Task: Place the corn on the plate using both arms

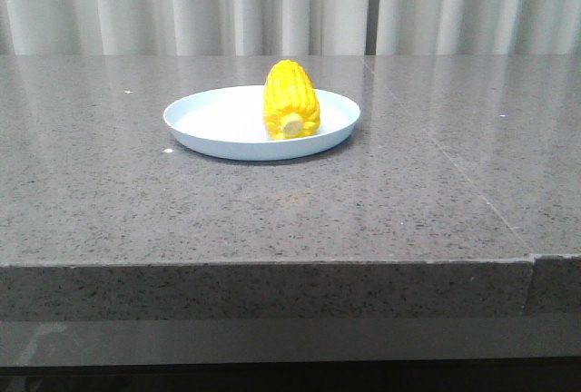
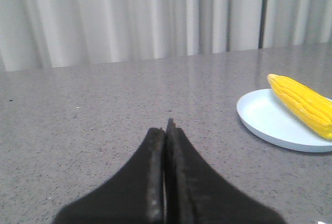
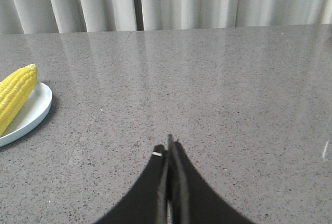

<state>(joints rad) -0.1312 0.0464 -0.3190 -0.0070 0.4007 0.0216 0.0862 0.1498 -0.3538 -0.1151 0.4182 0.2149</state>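
The yellow corn lies on the pale blue-white plate at the middle of the grey stone table, its pale stub end toward me. Neither arm shows in the front view. In the left wrist view my left gripper is shut and empty, well back from the plate and the corn. In the right wrist view my right gripper is shut and empty, well apart from the plate and the corn.
The grey speckled table has a front edge close to the camera and a seam running down its right part. Pale pleated curtains hang behind the table's far edge.
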